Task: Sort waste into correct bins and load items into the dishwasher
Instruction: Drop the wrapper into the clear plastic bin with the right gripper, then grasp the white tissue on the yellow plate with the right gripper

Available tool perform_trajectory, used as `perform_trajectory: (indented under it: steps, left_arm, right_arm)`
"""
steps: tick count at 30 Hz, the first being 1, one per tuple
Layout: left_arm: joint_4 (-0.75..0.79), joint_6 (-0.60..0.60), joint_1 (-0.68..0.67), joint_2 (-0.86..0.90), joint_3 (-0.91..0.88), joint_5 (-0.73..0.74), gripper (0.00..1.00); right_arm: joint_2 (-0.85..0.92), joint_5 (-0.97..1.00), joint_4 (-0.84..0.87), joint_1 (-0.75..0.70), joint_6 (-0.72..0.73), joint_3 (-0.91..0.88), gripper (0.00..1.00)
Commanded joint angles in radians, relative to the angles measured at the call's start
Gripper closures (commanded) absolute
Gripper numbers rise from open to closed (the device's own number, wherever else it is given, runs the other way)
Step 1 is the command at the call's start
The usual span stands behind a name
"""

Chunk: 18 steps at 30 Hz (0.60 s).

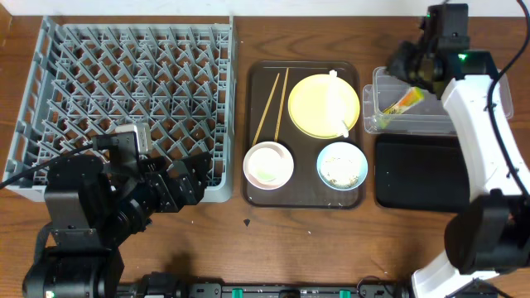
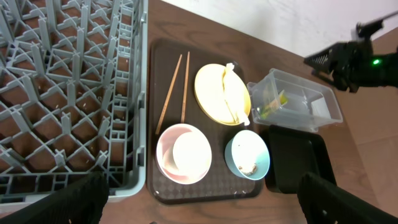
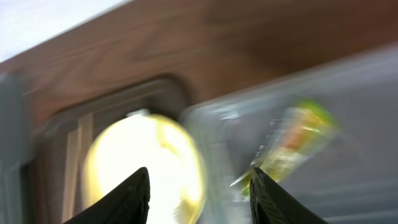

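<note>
The green-yellow wrapper [image 1: 403, 102] lies inside the clear tub [image 1: 377, 87], also in the right wrist view [image 3: 292, 140]. My right gripper [image 1: 411, 64] [image 3: 199, 171] hovers open and empty above the tub's left end. The black tray [image 1: 418, 172] sits in front of the tub. The yellow plate [image 1: 310, 108] holds a twisted white tissue [image 1: 335, 95]. Chopsticks [image 1: 269, 103], a white-pinkish bowl [image 1: 267, 164] and a light blue bowl [image 1: 342, 165] holding rice scraps lie on the brown tray. My left gripper [image 1: 186, 178] [image 2: 202, 199] is open and empty by the grey dish rack [image 1: 124, 99].
The brown serving tray [image 1: 302, 197] lies between the rack and the bins. A white round thing [image 2: 189, 152], perhaps the cup, sits inside the pinkish bowl. Bare wooden table runs along the front edge.
</note>
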Motion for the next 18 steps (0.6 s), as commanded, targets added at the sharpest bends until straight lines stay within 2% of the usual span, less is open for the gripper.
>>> perform_trajectory:
  steps: [1, 5, 8, 14, 16, 18]
  left_arm:
    - [0.000, 0.020, 0.001, 0.000, 0.021, 0.010, 0.02]
    - [0.000, 0.020, 0.001, 0.000, 0.021, 0.010, 0.02]
    - [0.000, 0.020, 0.001, 0.000, 0.021, 0.010, 0.02]
    - [0.000, 0.020, 0.001, 0.000, 0.021, 0.010, 0.02]
    - [0.000, 0.020, 0.001, 0.000, 0.021, 0.010, 0.02]
    - [0.000, 0.020, 0.001, 0.000, 0.021, 0.010, 0.02]
  right_arm:
    - [-0.014, -0.095, -0.013, 0.132, -0.205, 0.019, 0.49]
    - [0.060, 0.122, -0.013, 0.255, -0.217, -0.011, 0.47]
    - [0.177, 0.338, 0.017, 0.321, -0.165, -0.013, 0.46]
    - [0.327, 0.358, 0.108, 0.312, -0.166, -0.013, 0.41]
    - [0.366, 0.339, 0.118, 0.306, -0.166, -0.013, 0.46]
    - [0.391, 0.308, 0.115, 0.300, -0.166, -0.013, 0.57]
